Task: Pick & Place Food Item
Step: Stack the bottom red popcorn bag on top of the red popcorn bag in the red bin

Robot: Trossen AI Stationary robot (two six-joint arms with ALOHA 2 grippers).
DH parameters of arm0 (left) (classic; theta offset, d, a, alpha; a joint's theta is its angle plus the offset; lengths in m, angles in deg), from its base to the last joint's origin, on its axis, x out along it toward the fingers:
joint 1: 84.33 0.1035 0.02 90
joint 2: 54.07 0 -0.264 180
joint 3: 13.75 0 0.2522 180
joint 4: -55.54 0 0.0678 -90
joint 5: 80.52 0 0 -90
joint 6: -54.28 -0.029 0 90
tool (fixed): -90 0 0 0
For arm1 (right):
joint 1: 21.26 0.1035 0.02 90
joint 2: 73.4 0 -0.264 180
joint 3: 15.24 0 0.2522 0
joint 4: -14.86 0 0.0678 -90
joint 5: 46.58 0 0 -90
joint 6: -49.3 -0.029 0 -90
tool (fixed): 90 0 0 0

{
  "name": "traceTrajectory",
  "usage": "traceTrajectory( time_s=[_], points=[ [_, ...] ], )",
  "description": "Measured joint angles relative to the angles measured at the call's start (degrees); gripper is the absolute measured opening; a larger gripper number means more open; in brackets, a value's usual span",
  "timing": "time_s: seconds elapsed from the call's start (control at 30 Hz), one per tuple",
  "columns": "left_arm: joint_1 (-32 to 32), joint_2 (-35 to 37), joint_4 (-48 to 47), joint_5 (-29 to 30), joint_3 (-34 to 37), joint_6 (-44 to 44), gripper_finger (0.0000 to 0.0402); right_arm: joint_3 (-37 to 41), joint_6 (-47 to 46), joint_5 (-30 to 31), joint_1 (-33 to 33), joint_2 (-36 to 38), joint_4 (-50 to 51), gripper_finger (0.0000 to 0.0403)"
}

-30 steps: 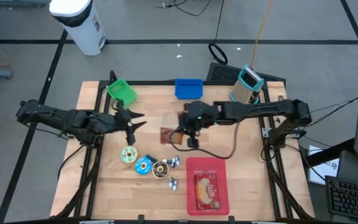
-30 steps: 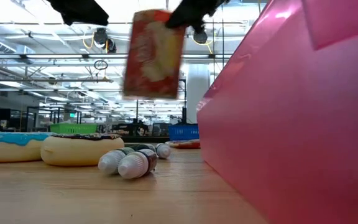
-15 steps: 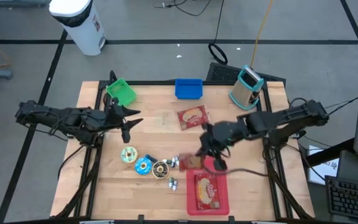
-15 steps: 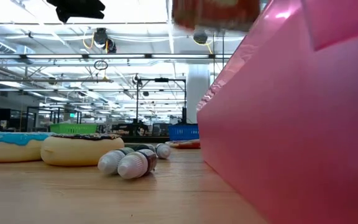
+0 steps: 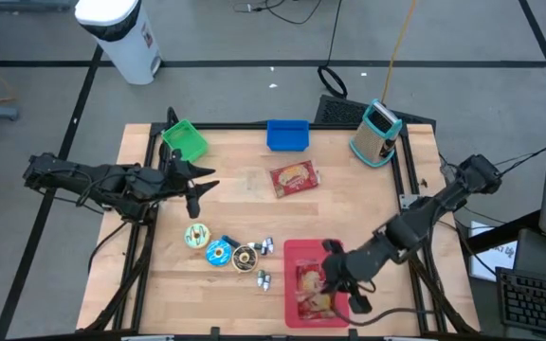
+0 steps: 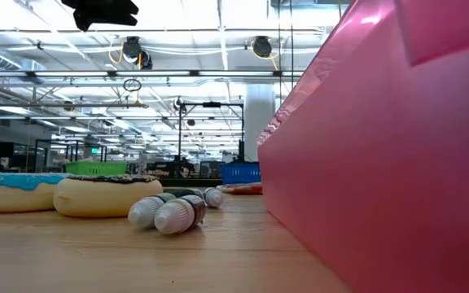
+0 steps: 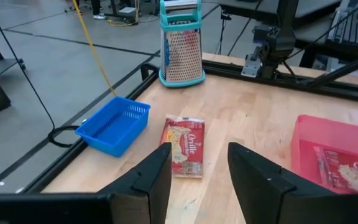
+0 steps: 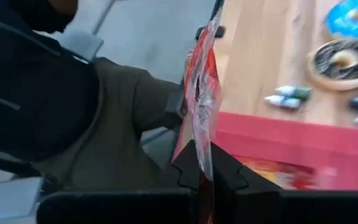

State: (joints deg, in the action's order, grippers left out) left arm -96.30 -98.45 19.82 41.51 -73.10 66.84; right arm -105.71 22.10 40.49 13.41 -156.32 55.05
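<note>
Now relocated: the right gripper (image 5: pixel 337 284), which a second ago stood mid-table, hangs over the red tray (image 5: pixel 293 252) at the near edge, its jaws pinched on a popcorn packet (image 8: pixel 202 99) held edge-up above the tray. From the low view the packet has gone; only the tray's pink wall (image 6: pixel 381 163) fills that side. The left gripper (image 5: pixel 200 187) has stayed in place and hovers over the table's left half, jaws spread and holding nothing.

Count, largest first:
- Table (image 5: pixel 368 204), wooden: one.
- Red tray: one, with one popcorn packet already lying in it (image 5: pixel 307 281).
- Cheese grater (image 5: pixel 378 131), teal-framed, far right corner: one.
- Baskets: two, one blue (image 5: pixel 287 134) and one green (image 5: pixel 185 139), along the far edge.
- Popcorn packets: three in all; the third (image 5: pixel 293 178) lies flat mid-table.
- Doughnuts: three, one pale green (image 5: pixel 196 236), one blue (image 5: pixel 219 252), one dark (image 5: pixel 245 257), in a row left of the tray.
- Small bottles (image 5: pixel 264 247): several beside the doughnuts, number unclear.
</note>
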Motion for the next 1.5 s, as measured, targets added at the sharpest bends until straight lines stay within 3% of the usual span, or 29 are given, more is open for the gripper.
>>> traceTrajectory(
  time_s=[0.3,0.87,1.33,1.5],
  points=[
    [0.0,-0.02,-0.02,0.03,0.0,-3.2,0.0159,13.05,-2.68,0.01,1.09,0.07,-16.18,0.0],
    [0.0,-0.02,-0.04,-0.48,0.0,-3.37,0.0159,18.54,1.35,0.06,-1.75,0.11,-15.5,0.0004],
    [0.0,-0.02,-0.06,-0.5,0.0,-3.37,0.0159,18.56,6.75,0.26,-2.88,0.11,-13.24,0.0101],
    [0.0,-0.02,-0.05,-0.51,0.0,-3.37,0.0159,18.56,9.43,4.69,-2.9,0.11,-12.22,0.0143]
  ],
)
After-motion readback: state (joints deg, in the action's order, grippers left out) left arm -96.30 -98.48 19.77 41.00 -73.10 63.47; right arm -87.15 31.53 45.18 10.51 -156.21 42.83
